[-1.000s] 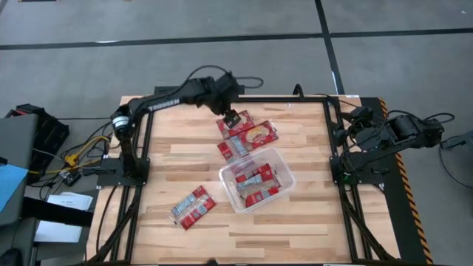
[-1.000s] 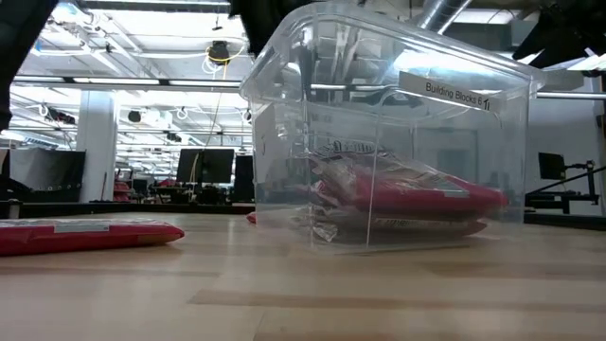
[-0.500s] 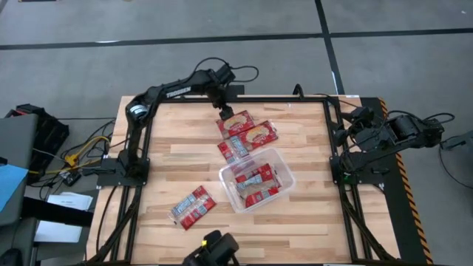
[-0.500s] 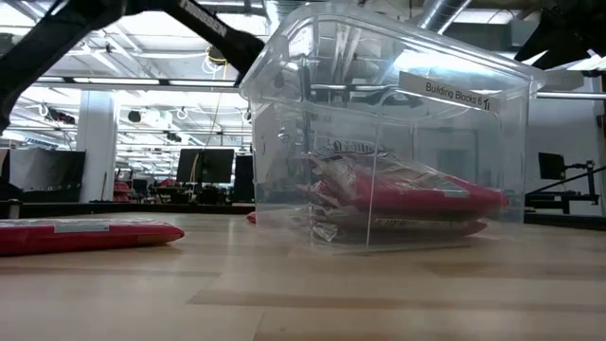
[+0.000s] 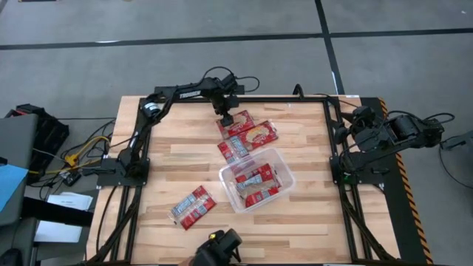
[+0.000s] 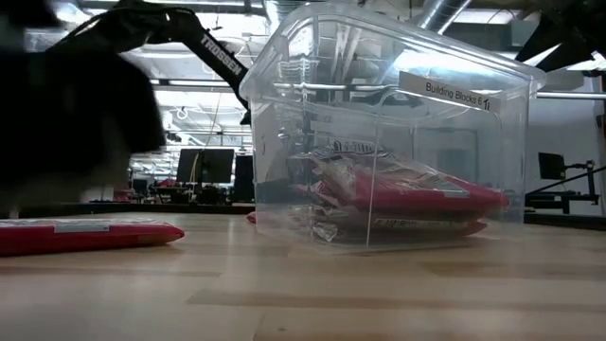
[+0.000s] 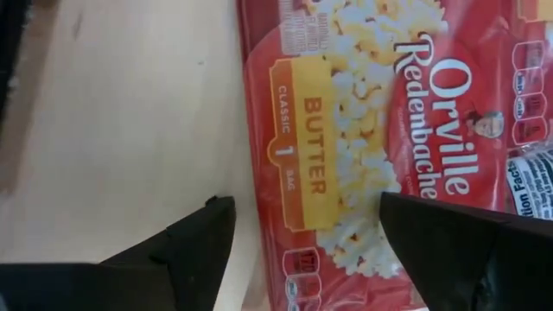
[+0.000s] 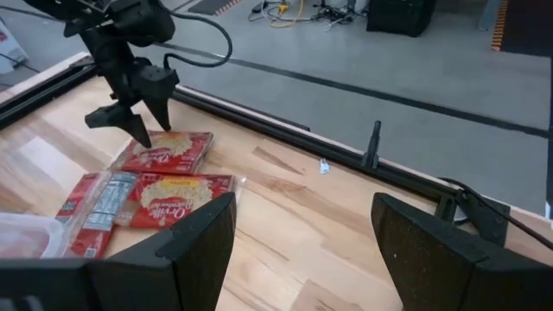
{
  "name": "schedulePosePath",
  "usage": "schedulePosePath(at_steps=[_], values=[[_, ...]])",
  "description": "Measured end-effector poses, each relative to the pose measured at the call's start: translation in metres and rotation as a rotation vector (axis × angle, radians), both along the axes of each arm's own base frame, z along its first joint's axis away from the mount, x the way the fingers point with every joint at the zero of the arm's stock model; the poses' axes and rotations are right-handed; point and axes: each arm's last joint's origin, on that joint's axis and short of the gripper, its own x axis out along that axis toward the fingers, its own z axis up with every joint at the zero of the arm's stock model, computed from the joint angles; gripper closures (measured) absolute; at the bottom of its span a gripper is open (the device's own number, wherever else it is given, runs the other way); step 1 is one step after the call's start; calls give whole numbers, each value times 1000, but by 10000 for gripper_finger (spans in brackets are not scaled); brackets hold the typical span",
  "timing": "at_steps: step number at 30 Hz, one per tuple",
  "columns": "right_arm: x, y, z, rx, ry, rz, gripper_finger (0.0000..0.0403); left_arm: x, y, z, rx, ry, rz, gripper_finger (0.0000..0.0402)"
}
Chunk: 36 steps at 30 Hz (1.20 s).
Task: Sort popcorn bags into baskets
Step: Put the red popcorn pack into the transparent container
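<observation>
The left gripper [image 5: 223, 118] hangs with fingers apart just over the farthest bag [image 5: 235, 120], one of three bags clustered near the table's [image 5: 295, 222] far edge. The tub [image 5: 284, 168] sits just nearer, mid-table, holding a few bags [image 5: 255, 185] whose count is unclear. One lone bag [image 5: 194, 206] lies near-left, well apart. The right gripper [image 8: 298, 250] waits spread open at the right edge, with bare wood between it and the cluster.

High overhead, low table-level; both share tub [image 5: 256, 179]; left wrist looks down, right across the table.
</observation>
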Motion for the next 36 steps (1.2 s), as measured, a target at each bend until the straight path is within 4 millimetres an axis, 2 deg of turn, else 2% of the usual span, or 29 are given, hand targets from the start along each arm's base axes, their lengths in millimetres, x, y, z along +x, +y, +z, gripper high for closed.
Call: schedulePosePath(at_steps=[3, 5, 8, 13, 15, 19, 23, 30, 36], values=[[0, 0, 0, 10, -13, -8, 107, 1, 0, -11, -43, 6, -7, 133], [0, 0, 0, 10, -14, -9, 107, 1, 0, -11, -58, 5, -2, 161], [0, 0, 0, 8, -12, -9, 107, 2, -4, -13, -106, 2, 11, 227], [0, 0, 0, 8, -11, -10, 107, 4, -10, -15, -217, -36, 29, 363], [-1, 0, -1, 5, -3, -10, 107, 4, -11, -17, -254, -34, 52, 389], [-2, -1, -1, 0, 13, -10, 107, 4, -11, -16, -273, -21, 126, 398], [-3, -1, -2, -4, 29, -10, 107, 1, -11, -5, -282, -22, 205, 401], [-4, -1, -2, -10, 42, -8, 107, -3, -20, 49, -243, -110, 267, 401], [-4, -1, -3, -13, 51, -6, 107, -6, -41, 100, -196, -196, 266, 401]])
